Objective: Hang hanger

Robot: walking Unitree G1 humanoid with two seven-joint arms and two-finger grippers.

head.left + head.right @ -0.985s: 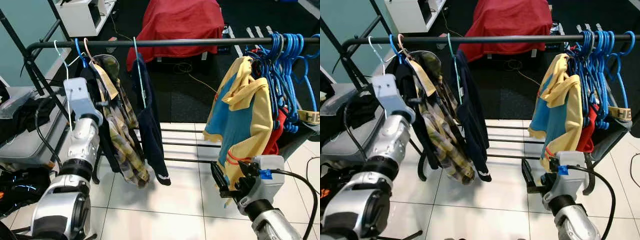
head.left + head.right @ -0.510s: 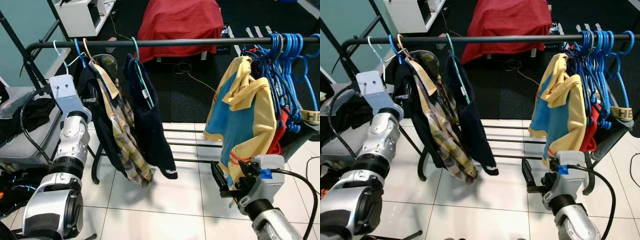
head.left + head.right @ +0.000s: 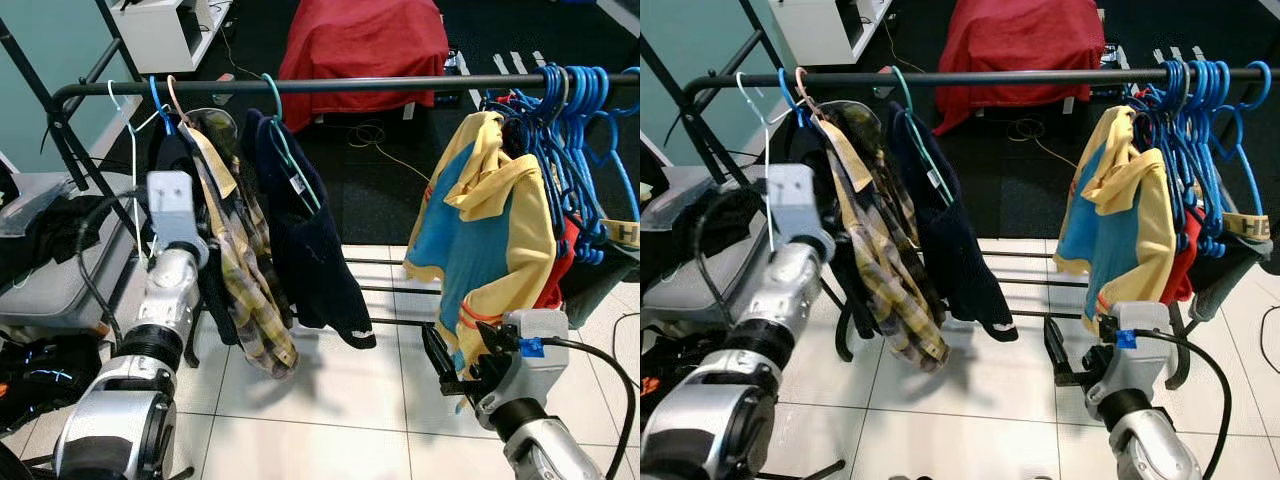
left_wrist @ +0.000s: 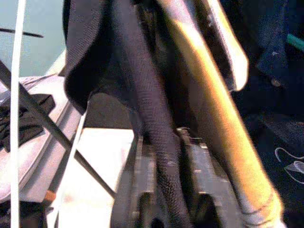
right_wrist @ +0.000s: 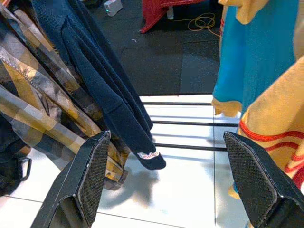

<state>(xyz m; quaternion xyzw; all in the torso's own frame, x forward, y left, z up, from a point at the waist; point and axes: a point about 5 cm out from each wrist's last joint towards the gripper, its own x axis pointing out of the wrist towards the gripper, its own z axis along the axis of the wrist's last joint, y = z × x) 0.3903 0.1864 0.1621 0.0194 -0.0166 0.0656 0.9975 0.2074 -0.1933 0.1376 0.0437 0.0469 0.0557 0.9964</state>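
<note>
A teal hanger (image 3: 287, 150) carrying a navy garment (image 3: 315, 260) hangs by its hook on the black rail (image 3: 400, 84), its hem swung out to the right. My left arm (image 3: 172, 215) is raised against the clothes at the rail's left end. In the left wrist view, my left gripper (image 4: 166, 161) has its fingers (image 4: 142, 190) close together with a fold of a black garment (image 4: 142, 85) pinched between them. My right gripper (image 5: 164, 142) is held low on the right, open with nothing between its fingers, below a yellow and blue top (image 3: 490, 230).
A plaid shirt (image 3: 245, 290) and a bare white hanger (image 3: 130, 130) hang at the rail's left end. Several blue hangers (image 3: 575, 110) crowd its right end. A grey case (image 3: 50, 285) lies at the left, a red-covered object (image 3: 360, 40) behind the rack.
The navy garment on the teal hanger has swung further right. My left arm went left, then came back right against the clothes. The right arm has not moved.
</note>
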